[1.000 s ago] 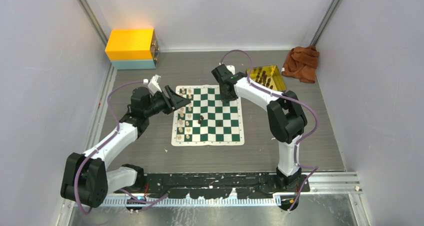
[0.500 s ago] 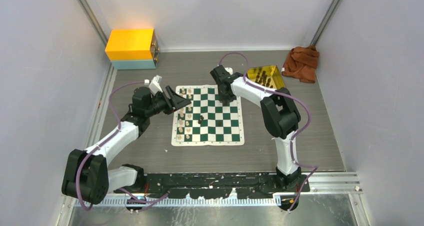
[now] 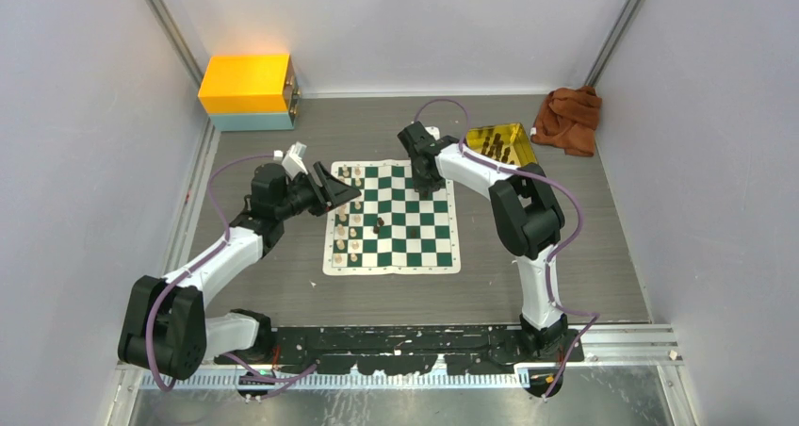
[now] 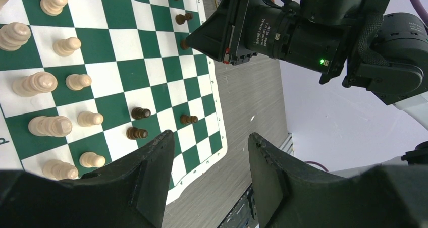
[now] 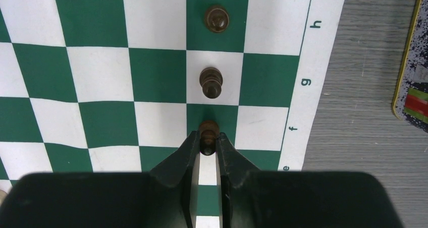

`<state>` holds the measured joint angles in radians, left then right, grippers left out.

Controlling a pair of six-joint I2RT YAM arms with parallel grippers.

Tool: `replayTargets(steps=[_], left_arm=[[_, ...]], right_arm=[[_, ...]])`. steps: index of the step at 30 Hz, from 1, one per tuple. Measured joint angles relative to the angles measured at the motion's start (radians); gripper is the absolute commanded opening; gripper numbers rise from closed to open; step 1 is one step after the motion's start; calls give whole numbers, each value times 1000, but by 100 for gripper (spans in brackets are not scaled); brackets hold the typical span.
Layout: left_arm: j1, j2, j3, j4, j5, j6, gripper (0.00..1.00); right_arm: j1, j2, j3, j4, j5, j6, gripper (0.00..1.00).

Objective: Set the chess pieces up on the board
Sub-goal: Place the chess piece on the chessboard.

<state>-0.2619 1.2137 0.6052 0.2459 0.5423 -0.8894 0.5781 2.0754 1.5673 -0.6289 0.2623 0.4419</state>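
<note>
The board's (image 3: 391, 270) 6 o'clock edge and most middle squares lie open. Cream pieces (image 4: 38, 82) crowd its 9 o'clock side (left gripper (image 4: 211, 141) hovers at 10 o'clock, jaws apart). At 1 o'clock the right gripper (image 5: 208, 139), pinching a dark pawn (image 5: 208, 131), bars entry.

Lighting: bright, even, from overhead; soft faint shadows. Glare on yellow box (image 3: 245, 79) top. My jaws dark, slightly blurred in wrist views.

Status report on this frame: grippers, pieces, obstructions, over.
Right gripper shut on a dark pawn near the board edge. Left gripper open, empty. Cream pieces in two rows. Nothing blocking.
</note>
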Motion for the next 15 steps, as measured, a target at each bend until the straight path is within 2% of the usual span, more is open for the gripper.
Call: replayTargets(steps=[6,15], left_arm=[[0,6,0,6,0,0,56],[0,8,0,11,0,0,57]], right_arm=[[-5,0,0,0,-4,-2,4],[-6,0,0,1,-13,-11,33]])
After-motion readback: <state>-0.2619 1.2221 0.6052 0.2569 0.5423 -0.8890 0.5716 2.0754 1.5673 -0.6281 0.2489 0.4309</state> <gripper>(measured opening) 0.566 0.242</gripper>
